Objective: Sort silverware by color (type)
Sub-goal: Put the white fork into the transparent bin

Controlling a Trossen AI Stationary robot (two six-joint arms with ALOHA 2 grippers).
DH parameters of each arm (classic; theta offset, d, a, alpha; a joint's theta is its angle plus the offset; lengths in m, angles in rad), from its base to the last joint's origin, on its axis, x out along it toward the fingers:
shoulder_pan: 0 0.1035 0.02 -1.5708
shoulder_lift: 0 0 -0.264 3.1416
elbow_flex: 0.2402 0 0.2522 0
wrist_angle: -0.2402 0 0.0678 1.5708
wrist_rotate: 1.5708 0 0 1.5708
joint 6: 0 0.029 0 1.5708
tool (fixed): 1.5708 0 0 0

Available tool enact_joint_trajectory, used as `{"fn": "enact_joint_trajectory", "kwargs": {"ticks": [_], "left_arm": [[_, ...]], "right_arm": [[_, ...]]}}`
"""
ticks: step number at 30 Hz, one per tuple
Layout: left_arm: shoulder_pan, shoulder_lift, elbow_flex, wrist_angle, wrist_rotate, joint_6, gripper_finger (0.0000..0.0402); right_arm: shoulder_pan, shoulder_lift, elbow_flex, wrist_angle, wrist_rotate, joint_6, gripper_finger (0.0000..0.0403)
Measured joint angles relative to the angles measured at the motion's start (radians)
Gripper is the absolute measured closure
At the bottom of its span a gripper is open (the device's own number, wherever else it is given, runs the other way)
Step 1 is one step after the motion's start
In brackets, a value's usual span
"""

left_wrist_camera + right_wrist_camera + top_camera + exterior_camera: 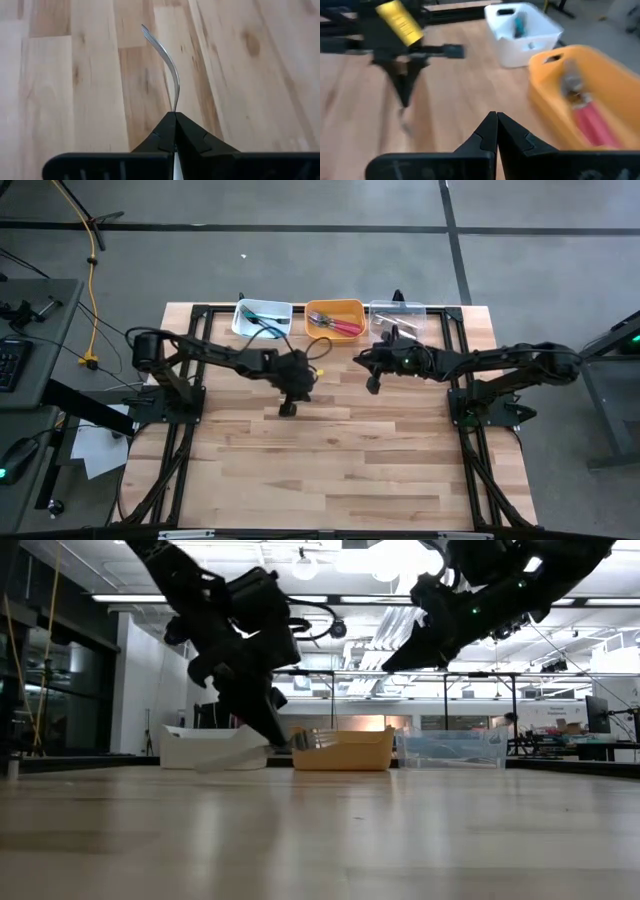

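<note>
A silver fork [167, 65] is pinched in the left gripper [175, 116], just above the desk [340, 470]; it appears to be the last piece unsorted. Beyond the jaws, blue-handled pieces are held in the white bin [262, 318], red-handled in the orange bin [335, 319], and silver metal ones in the clear bin [397, 318]. The right gripper [496, 117] hovers empty, jaws pressed together.

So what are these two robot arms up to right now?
They are sorting forks into three small bins at the table's far edge. The left gripper is shut on a silver metal fork, holding it just above the wooden table. The right gripper is shut and empty, near the orange bin. The white bin holds blue-handled forks, the orange one red-handled ones; the clear bin stands beside them.
</note>
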Motion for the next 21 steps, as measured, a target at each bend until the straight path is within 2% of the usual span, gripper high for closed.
{"fn": "enact_joint_trajectory", "kwargs": {"ticks": [6, 9, 14, 21], "left_arm": [[0.022, -0.028, -0.098, 0.235, 0.046, -0.117, 0.0401], [0.022, -0.028, -0.126, 0.291, 0.049, -0.132, 0.0401], [0.021, -0.028, -0.130, 0.319, 0.067, -0.127, 0.0401], [0.021, -0.028, -0.130, 0.328, 0.084, -0.114, 0.0401]], "right_arm": [[0.099, 0.074, 0.000, 0.044, -0.016, 0.098, 0.0402], [0.136, 0.136, 0.000, 0.106, -0.016, 0.136, 0.0388], [0.145, 0.225, -0.001, 0.190, -0.018, 0.184, 0.0318], [0.101, 0.288, -0.002, 0.281, -0.191, 0.252, 0.0217]]}}
